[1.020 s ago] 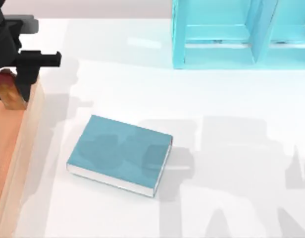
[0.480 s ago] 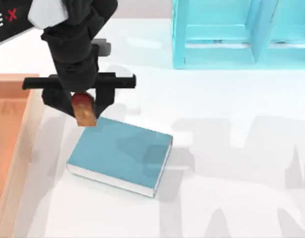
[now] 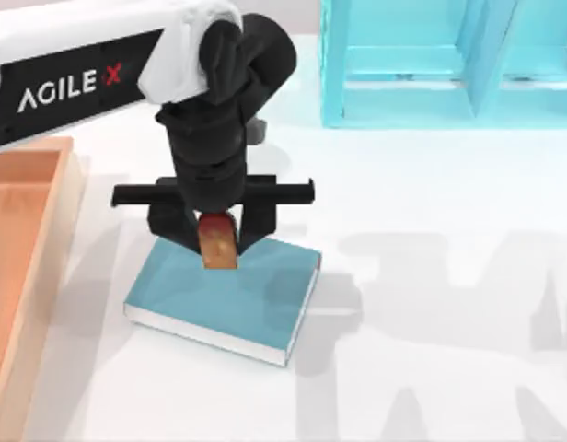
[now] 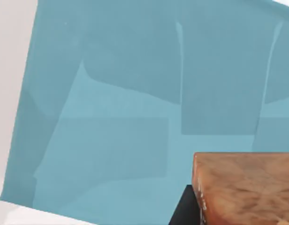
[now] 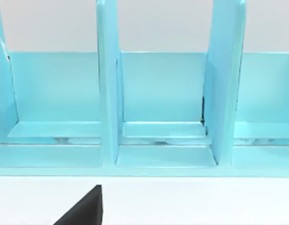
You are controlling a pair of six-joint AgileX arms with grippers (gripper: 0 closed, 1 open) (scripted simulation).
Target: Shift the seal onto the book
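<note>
An orange tray (image 3: pixel 26 267) sits at the counter's (image 3: pixel 431 184) left edge. A light-blue shelf (image 3: pixel 449 64) stands at the far edge. The left gripper (image 3: pixel 214 235) is clamped on the seal (image 3: pixel 218 244), over the far edge of the book (image 3: pixel 224 290), left of the counter's centre. The right gripper's state cannot be told.
</note>
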